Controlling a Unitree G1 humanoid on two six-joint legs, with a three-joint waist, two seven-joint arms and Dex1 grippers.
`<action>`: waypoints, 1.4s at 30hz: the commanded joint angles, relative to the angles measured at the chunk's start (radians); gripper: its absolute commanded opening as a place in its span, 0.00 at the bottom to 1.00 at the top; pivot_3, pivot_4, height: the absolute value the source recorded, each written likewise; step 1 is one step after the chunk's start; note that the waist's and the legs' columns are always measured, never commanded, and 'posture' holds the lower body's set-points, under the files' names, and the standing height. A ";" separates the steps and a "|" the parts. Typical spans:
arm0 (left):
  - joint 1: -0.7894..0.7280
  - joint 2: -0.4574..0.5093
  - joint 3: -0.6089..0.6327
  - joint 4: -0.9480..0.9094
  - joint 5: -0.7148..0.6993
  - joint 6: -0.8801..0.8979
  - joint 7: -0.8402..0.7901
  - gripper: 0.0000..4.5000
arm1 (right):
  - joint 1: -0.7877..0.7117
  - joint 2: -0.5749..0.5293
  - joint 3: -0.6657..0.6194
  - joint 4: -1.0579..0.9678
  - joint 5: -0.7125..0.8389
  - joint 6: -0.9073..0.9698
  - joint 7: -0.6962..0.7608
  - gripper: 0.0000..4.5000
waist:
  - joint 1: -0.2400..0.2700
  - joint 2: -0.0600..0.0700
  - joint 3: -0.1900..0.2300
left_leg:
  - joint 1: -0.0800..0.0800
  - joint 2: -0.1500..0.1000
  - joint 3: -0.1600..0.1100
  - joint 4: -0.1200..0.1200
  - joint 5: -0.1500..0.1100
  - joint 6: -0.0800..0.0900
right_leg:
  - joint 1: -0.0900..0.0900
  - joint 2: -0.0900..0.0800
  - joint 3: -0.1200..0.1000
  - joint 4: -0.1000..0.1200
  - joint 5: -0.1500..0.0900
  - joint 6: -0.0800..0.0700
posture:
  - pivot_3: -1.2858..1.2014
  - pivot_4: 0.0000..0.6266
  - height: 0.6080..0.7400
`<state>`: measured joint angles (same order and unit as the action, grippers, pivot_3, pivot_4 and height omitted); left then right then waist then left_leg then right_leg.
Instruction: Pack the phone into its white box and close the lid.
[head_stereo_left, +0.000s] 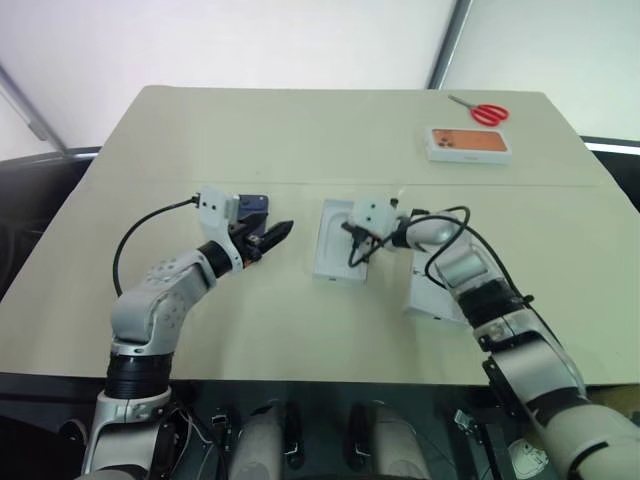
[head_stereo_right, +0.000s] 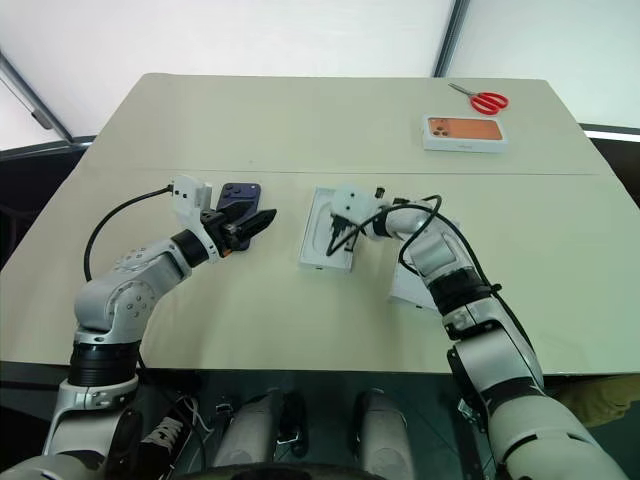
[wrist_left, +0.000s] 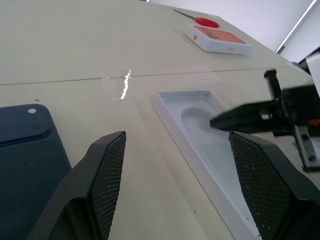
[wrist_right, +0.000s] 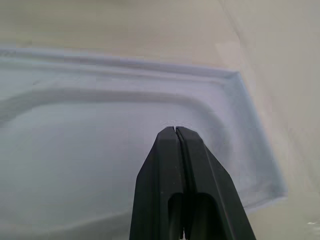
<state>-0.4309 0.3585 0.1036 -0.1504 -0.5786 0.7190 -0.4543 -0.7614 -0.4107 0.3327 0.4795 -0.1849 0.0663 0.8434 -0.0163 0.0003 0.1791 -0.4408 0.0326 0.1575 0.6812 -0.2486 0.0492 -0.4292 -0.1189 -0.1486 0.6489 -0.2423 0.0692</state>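
1. the table (head_stereo_left: 300, 130) bears everything; a box with an orange phone picture (head_stereo_left: 469, 144) and red scissors (head_stereo_left: 482, 112) sit at its far edge, well clear of the work.
2. a white insert with an oval recess (head_stereo_left: 332, 245) lies mid-table; the right gripper (wrist_right: 176, 131), fingers pressed together and empty, points down into its recess.
3. a white box part (head_stereo_left: 432, 300) lies beneath the right arm; tray or lid, i cannot tell.
4. the phone (wrist_left: 25, 160) lies flat just beside the left gripper (wrist_left: 175, 165), whose jaws stand apart, pointing past it.

Phone (wrist_left: 25, 150): smooth matt navy back observed. White insert (wrist_left: 210, 145): smooth, faintly satin. Left gripper (wrist_left: 180, 185) pads (wrist_left: 112, 175): cross-hatched black texture noted.
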 joint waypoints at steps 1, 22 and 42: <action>-0.030 -0.003 -0.006 -0.010 0.003 0.001 -0.004 0.77 | 0.020 0.010 0.029 -0.028 -0.020 0.020 0.015 0.01 | -0.001 -0.001 -0.001 | 0.000 0.000 0.000 0.000 0.000 0.000 | 0.000 0.000 0.000 0.000 0.000 0.000 | 0.52 0.24 0.98; -0.066 -0.024 -0.066 0.091 0.098 -0.030 -0.015 0.01 | 0.082 -0.157 -0.207 -0.199 0.179 0.188 0.074 0.00 | 0.002 0.000 0.000 | 0.000 0.000 0.000 0.000 0.000 0.000 | 0.000 0.000 0.000 0.000 0.000 0.000 | 0.52 0.24 0.98; -0.216 -0.121 -0.264 0.353 0.255 0.052 -0.082 0.01 | 0.133 -0.152 -0.114 -0.212 0.091 0.147 0.036 0.00 | 0.006 -0.001 0.000 | 0.000 0.000 0.000 0.000 0.000 0.000 | 0.000 0.000 0.000 0.000 0.000 0.000 | 0.52 0.24 0.98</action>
<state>-0.6456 0.2368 -0.1290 0.2201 -0.3325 0.7528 -0.5067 -0.6329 -0.5433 0.2283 0.3012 -0.0960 0.2129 0.8726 -0.0105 -0.0006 0.1793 -0.4413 0.0324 0.1572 0.6815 -0.2486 0.0495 -0.4293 -0.1190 -0.1489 0.6486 -0.2423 0.0694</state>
